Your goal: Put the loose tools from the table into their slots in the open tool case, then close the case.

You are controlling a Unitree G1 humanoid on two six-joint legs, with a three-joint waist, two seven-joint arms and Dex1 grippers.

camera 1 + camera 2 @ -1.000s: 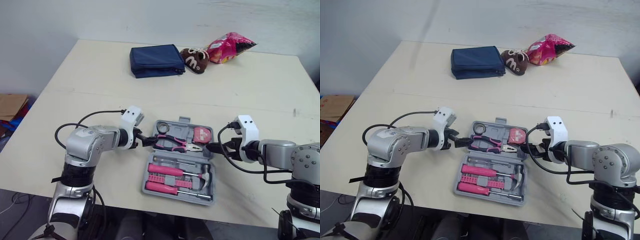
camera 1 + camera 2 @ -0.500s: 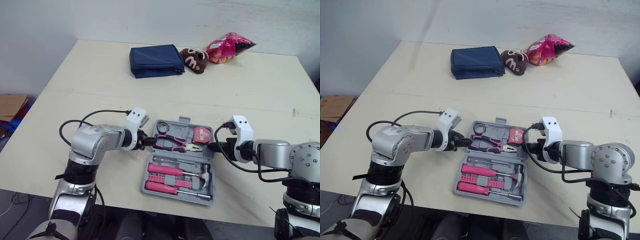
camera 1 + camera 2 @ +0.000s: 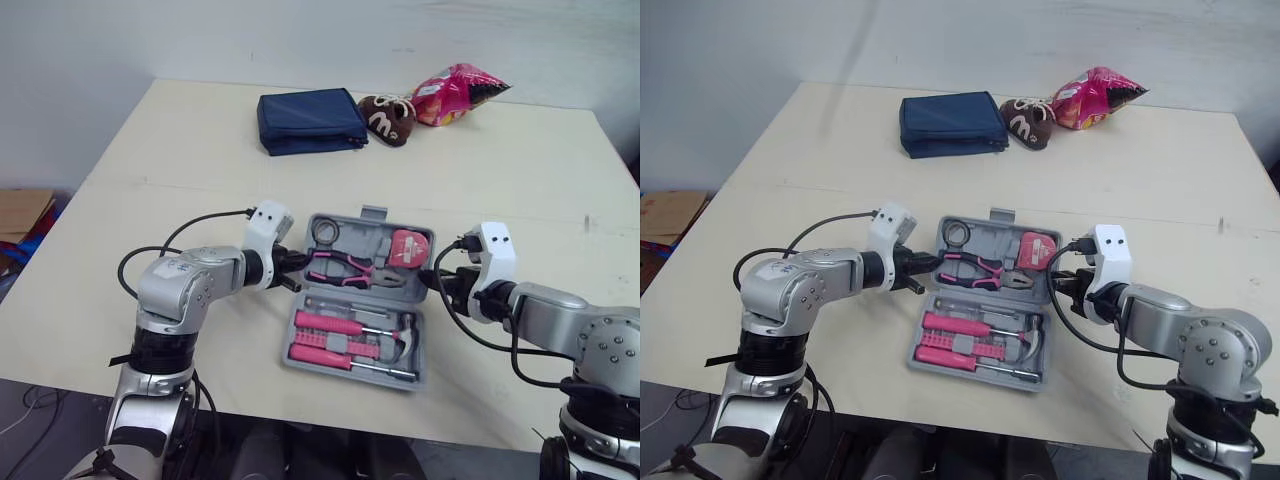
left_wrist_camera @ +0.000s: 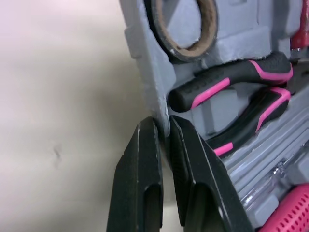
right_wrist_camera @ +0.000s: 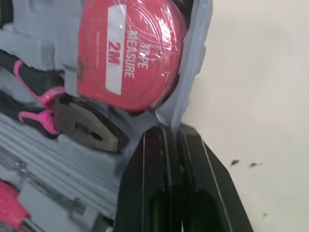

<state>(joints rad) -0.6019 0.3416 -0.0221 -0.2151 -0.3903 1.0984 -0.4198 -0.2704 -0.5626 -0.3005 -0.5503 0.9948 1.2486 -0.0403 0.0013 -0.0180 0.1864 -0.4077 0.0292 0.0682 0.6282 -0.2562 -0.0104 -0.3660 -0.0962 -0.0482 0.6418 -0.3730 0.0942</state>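
Near the front edge of the table, between the two arms, lies the open tool case, grey plastic with moulded slots. Its base sits flat and carries a pink-handled hammer and a pink-handled screwdriver side by side, with the hammer's head at the right. The lid rises tilted from the hinge line, its latch tab pointing away from the robot. The lid holds a thin brown ring at its left, pliers with black and pink grips across the middle, and a red tape measure at its right, its label reading "2M MEASURE" in the right wrist view. The left gripper has its fingers pinched almost together on the lid's left wall, just beside the ring and the plier handles. The right gripper is closed the same way on the lid's right rim, just below the tape measure. Smaller pieces along the base's far row are too fine to name, and the screwdriver tip is hard to make out. The ring and the tape measure are each cut off at the edge of a wrist view. Well apart, at the table's far side, lie a dark blue pouch, a brown plush toy and a pink snack bag. A cardboard box shows on the floor to the left.
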